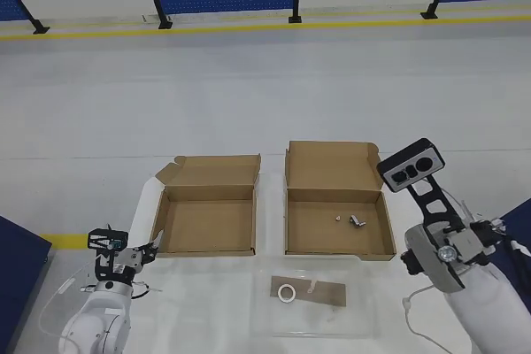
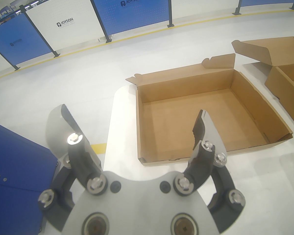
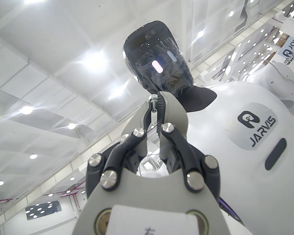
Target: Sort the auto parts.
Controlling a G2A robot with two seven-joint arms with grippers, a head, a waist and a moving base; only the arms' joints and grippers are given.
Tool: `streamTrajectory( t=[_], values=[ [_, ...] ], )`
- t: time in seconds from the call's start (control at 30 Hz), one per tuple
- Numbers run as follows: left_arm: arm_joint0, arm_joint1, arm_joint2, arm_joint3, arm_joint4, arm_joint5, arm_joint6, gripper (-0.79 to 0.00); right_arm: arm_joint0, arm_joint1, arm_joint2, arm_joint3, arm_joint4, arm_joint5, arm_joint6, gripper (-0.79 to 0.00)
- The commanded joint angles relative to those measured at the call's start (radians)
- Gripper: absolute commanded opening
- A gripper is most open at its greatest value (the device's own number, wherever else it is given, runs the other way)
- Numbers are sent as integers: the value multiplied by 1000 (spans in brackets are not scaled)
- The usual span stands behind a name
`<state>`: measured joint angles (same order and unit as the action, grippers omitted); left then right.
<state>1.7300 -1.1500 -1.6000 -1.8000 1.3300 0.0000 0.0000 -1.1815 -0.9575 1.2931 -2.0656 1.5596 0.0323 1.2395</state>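
We find a threaded metal part [image 3: 153, 101] nipped between the tips of the right pincer [image 3: 154, 105], which is narrowed down onto it and points up at the ceiling. In the top view this arm sits at the right edge of the frame, just beside the lower right corner of the right box [image 1: 294, 208].

Inside that open cardboard box, right of its centre, lie two more parts: a small metal piece [image 1: 358, 221] and, just to its left, a smaller pale piece [image 1: 336, 217]; we cannot tell if they touch. Below the box, at the lower middle of the frame, a white ring [image 1: 288, 293] lies on the left end of a brown strip [image 1: 323, 293], and the strip rests in a clear tray [image 1: 354, 323].

The left box [image 1: 208, 226], also open with its lid folded back, stands left of centre, apart from the right one with a bare band of the white desk [image 1: 270, 230] between them.

The left pincer [image 2: 132, 113] is spread wide and holds nothing; it hangs at the lower left of the top view, near the left box's lower left corner.
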Motion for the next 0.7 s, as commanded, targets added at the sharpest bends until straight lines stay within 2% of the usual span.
streamTrajectory(
  t=[0.0, 0.67],
  values=[
    [0, 0, 0, 0, 0, 0, 0, 0, 10, -5, -1, -6, 10, 1, -1, -785],
    [0, 0, 0, 0, 0, 0, 0, 0, 34, -39, 3, -4, -48, 28, -13, -785]
  ],
)
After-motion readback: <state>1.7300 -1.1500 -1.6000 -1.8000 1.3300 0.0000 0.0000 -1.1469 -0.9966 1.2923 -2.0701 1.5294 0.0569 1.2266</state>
